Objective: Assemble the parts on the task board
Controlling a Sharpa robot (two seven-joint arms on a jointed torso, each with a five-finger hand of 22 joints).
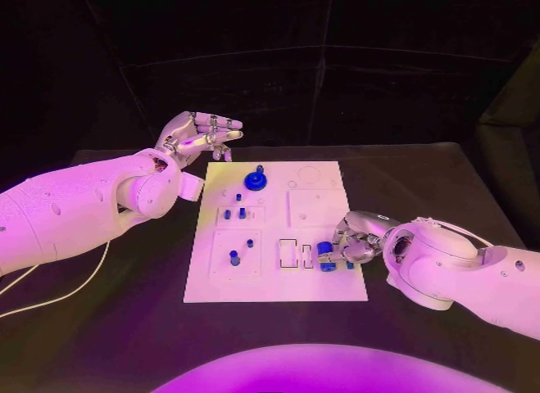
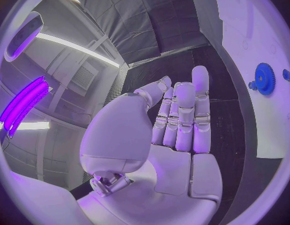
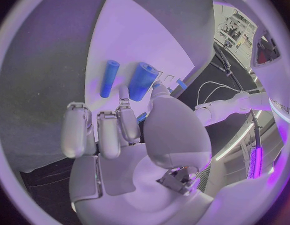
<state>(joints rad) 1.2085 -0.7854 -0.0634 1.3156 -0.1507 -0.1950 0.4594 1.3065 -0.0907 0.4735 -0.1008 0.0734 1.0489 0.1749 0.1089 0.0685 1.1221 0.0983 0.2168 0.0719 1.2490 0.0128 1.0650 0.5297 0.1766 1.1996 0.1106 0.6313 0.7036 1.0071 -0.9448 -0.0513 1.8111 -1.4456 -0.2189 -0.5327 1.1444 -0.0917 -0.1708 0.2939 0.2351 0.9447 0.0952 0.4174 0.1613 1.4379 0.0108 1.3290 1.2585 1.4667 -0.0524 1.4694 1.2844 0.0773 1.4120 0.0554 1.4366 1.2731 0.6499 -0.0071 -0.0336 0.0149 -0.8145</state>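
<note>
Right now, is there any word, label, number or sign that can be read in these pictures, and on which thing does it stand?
None can be read.
The task board bears only outlines and recesses, no legible print.
The blue gear and both arms carry no lettering that shows.

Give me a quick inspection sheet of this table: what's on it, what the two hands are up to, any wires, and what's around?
Surface: black table, with the white task board in the middle.
Job's things: blue gear on the board's far end; several small blue pegs standing mid-board; a blue cylinder at the near right edge, another blue cylinder lying beside it.
Clutter: nothing seen.
Hands: left hand raised beyond the board's far left corner, fingers extended, holding nothing; right hand at the blue cylinder, whether it grips it is unclear.
Cables: white cable trailing off the left arm.
Surroundings: dark curtains behind the table.
</note>
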